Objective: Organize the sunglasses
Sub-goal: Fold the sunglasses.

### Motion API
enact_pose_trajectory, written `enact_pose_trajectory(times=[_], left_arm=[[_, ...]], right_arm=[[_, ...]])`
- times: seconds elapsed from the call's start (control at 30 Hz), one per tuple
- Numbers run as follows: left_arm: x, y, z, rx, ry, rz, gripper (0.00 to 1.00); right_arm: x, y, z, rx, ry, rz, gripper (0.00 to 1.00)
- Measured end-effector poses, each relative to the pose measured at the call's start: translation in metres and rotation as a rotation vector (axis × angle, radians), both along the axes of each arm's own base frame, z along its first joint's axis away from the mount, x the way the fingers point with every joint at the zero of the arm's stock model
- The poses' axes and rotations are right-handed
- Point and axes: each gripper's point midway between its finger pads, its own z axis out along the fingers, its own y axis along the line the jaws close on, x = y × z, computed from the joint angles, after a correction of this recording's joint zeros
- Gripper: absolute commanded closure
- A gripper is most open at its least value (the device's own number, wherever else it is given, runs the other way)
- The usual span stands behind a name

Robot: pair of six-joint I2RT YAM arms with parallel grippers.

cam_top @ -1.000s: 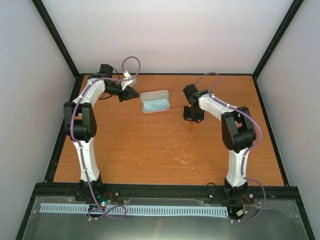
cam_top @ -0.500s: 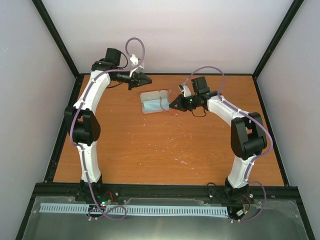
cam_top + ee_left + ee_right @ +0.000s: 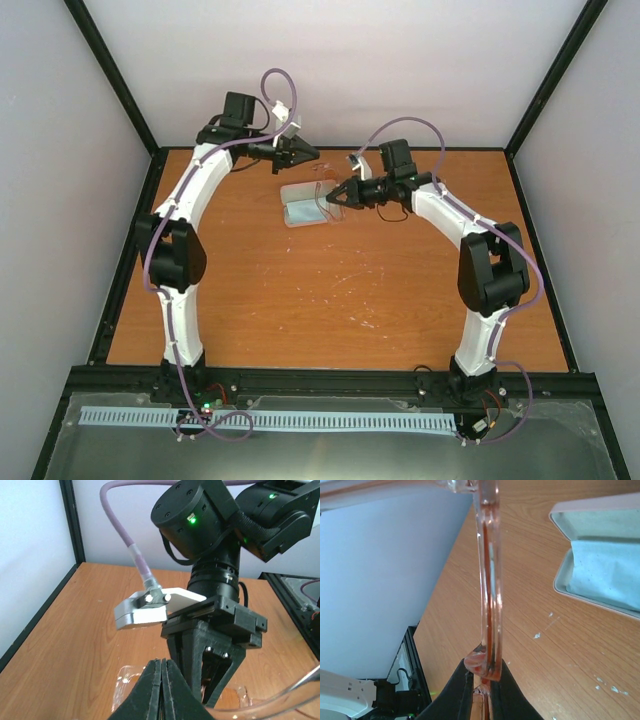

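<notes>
Sunglasses (image 3: 489, 580) cut off, right end effector (image 3: 482, 674) pinching

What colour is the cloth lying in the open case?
Light blue. The cloth shows best in the right wrist view, lying inside the pale case.

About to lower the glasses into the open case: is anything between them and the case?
Nothing visible stands between them. The right gripper holds the sunglasses by the open case's edge, and the blue cloth lies in the case's tray. The left gripper, shut, hovers near the case's far side and may crowd the descent.
</notes>
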Motion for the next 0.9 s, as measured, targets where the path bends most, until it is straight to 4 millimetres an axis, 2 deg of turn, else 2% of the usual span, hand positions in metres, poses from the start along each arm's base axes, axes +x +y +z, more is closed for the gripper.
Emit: enact_pose_trajectory(times=[0.23,0.47,0.7,0.9], left_arm=[[-0.006,-0.012,0.006,-0.038,0.027,-0.032,0.96],[-0.015,-0.018,-0.022,-0.024,0.112,-0.054,0.96],[-0.022,-0.022,-0.040,-0.013,0.158,-0.068,0.96],[-0.026,-0.026,-0.048,-0.004,0.167,-0.076,0.94]], right_arm=[[0.011,0.008,0.005,0.021,-0.012,-0.002,0.97],[0.031,0.016,0.016,0.047,-0.036,-0.016,0.97],[0.039,0.022,0.050,0.100,-0.103,0.000,0.96],[0.039,0.019,0.044,0.079,-0.088,-0.006,0.96]])
